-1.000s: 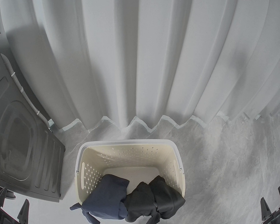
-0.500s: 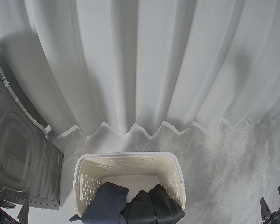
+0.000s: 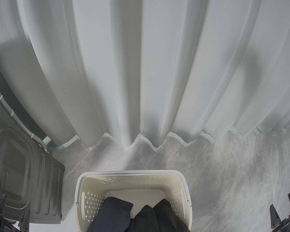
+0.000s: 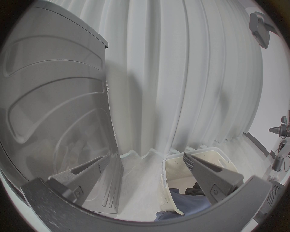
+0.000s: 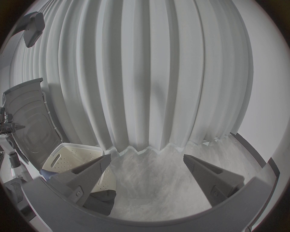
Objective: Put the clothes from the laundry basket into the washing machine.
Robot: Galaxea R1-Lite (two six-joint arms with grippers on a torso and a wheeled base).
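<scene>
Grey marbled floor (image 3: 237, 174) is seen, backed by a white pleated curtain (image 3: 153, 64) that hangs down to it. At the robot's left a grey washing machine (image 3: 19, 176) is shown by its ribbed side panel, with a corrugated hose (image 3: 15, 119) run along its rear edge. A cream laundry basket (image 3: 130, 174) is set on the floor just beside the machine, near the curtain hem. A dark blue garment (image 3: 111, 214) and a black garment (image 3: 160, 219) are piled in the basket, touching, and draped over its near rim. The left gripper (image 4: 145, 155) is held low by the machine, jaws spread, nothing between them. The right gripper (image 5: 146, 156) is held over the floor, well apart from the basket, jaws likewise spread and empty.
</scene>
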